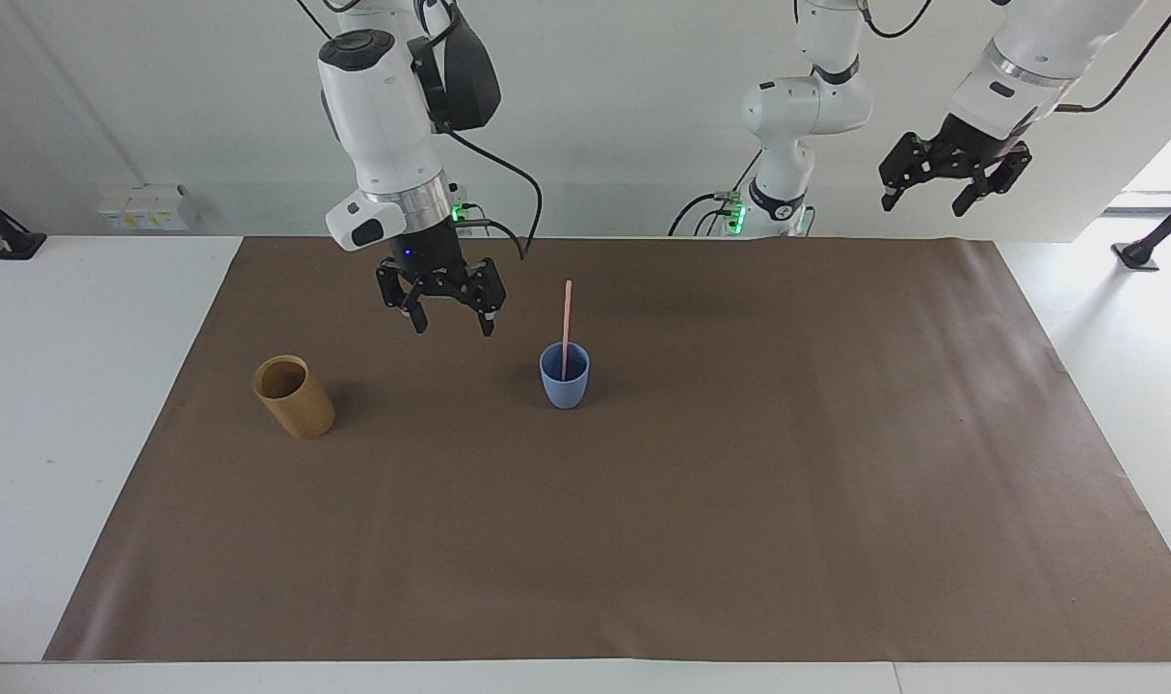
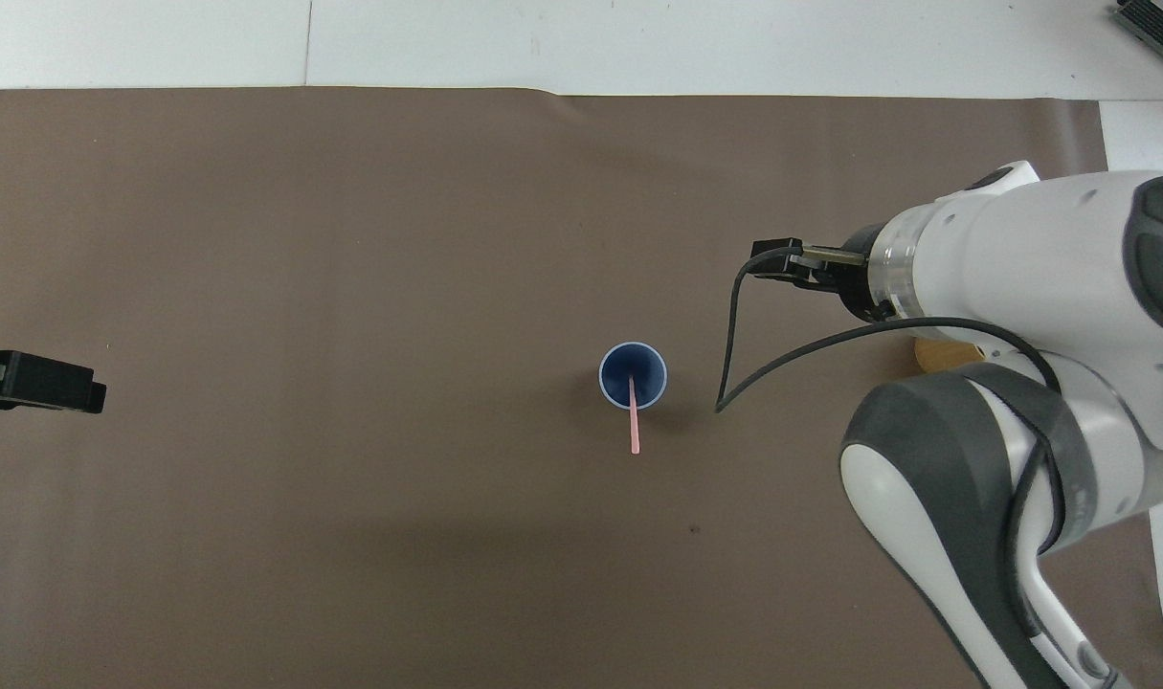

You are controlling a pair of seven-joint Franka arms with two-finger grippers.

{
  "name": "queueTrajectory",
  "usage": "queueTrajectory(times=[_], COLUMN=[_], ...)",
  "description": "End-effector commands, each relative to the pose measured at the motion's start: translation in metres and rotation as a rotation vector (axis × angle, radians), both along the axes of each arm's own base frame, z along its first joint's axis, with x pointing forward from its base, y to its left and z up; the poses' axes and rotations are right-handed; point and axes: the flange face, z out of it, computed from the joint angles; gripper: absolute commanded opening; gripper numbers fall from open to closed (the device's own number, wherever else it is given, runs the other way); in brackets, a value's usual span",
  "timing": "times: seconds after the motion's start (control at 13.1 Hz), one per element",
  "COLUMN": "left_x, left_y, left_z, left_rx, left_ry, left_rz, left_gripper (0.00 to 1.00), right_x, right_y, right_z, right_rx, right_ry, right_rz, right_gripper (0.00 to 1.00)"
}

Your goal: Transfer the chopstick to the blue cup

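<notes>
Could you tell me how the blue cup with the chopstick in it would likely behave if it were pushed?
The blue cup is small and tapers to its base, so it would probably tip easily. The chopstick stands well above the rim, likely adding top weight and rattling loose.

A large brown mat (image 1: 643,520) covers most of a white table (image 1: 74,405). One tan-brown cylindrical cup (image 1: 294,396) stands upright on the mat, open at the top, toward the right arm's end of the table, at about nine o'clock from the mat's middle in the facing view. From overhead only a sliver of this cup shows. A white wall box (image 1: 147,206) sits at the table's ten o'clock corner.
</notes>
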Motion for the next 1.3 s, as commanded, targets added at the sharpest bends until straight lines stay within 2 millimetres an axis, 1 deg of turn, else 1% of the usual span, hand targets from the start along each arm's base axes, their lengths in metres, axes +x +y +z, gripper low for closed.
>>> queueTrajectory(times=[0.0, 0.08, 0.23, 0.31, 0.38, 0.54, 0.69, 0.77, 0.92, 1.07, 1.22], left_x=[-0.006, -0.006, -0.006, -0.006, -0.006, -0.006, -0.006, -0.006, -0.006, -0.006, -0.006], left_y=[0.003, 0.004, 0.003, 0.003, 0.003, 0.003, 0.003, 0.004, 0.003, 0.003, 0.004], left_z=[0.006, 0.006, 0.006, 0.006, 0.006, 0.006, 0.006, 0.006, 0.006, 0.006, 0.006], left_rx=[-0.01, -0.01, -0.01, -0.01, -0.01, -0.01, -0.01, -0.01, -0.01, -0.01, -0.01], left_ry=[0.005, 0.005, 0.005, 0.005, 0.005, 0.005, 0.005, 0.005, 0.005, 0.005, 0.005], left_rz=[-0.002, 0.0, -0.002, -0.002, -0.002, -0.002, -0.002, 0.0, -0.002, -0.002, 0.0], left_gripper=[1.0, 1.0, 1.0, 1.0, 1.0, 1.0, 1.0, 1.0, 1.0, 1.0, 1.0], right_x=[0.001, -0.004, -0.009, -0.013, -0.019, -0.024, -0.025, -0.026, -0.029, -0.028, -0.021], right_y=[-0.036, -0.056, -0.079, -0.09, -0.097, -0.105, -0.107, -0.108, -0.12, -0.124, -0.125], right_z=[0.018, 0.032, 0.034, 0.039, 0.041, 0.056, 0.073, 0.077, 0.084, 0.086, 0.088], right_rx=[-0.052, -0.064, -0.077, -0.075, -0.078, -0.119, -0.162, -0.166, -0.162, -0.152, -0.152], right_ry=[0.027, 0.039, 0.084, 0.106, 0.133, 0.167, 0.187, 0.207, 0.225, 0.225, 0.223], right_rz=[0.05, 0.049, 0.053, 0.037, 0.03, 0.023, 0.025, 0.024, 0.007, 0.021, 0.033], right_gripper=[1.0, 1.0, 1.0, 1.0, 1.0, 1.0, 1.0, 1.0, 1.0, 1.0, 1.0])
